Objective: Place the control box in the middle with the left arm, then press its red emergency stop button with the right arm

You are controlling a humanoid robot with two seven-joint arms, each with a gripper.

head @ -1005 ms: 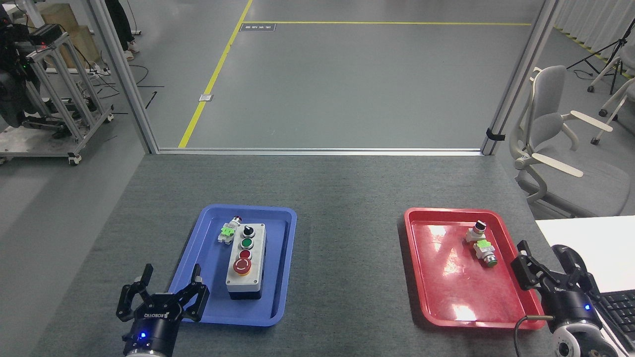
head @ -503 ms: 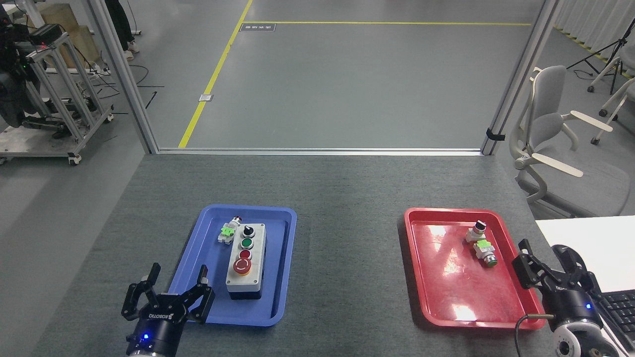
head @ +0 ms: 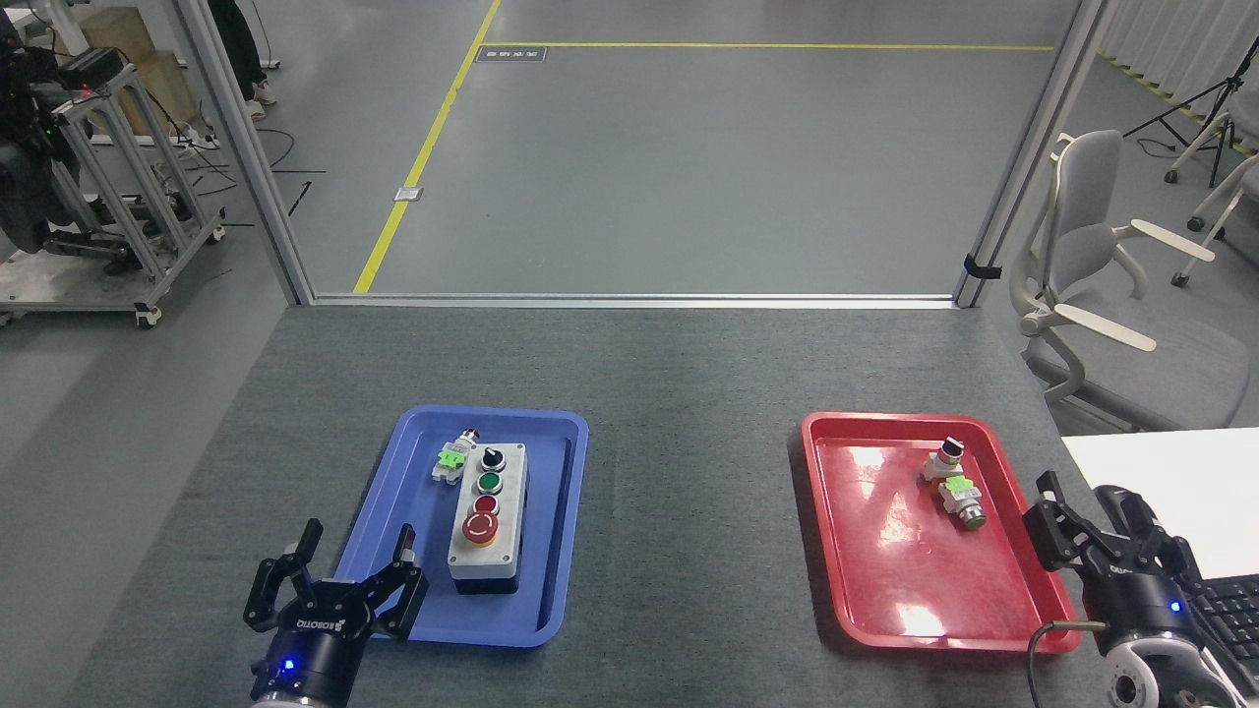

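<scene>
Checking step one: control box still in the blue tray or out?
In. The control box sits upright inside the blue tray; the left end effector is open, apart from it.

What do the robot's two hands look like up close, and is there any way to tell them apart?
Both are black grippers with two jointed fingers and a small blue light on a black round body. The left gripper carries white lettering across its palm and has no visible cable. The right gripper sits on a silver-grey wrist, with a black cable looping beside it.
</scene>
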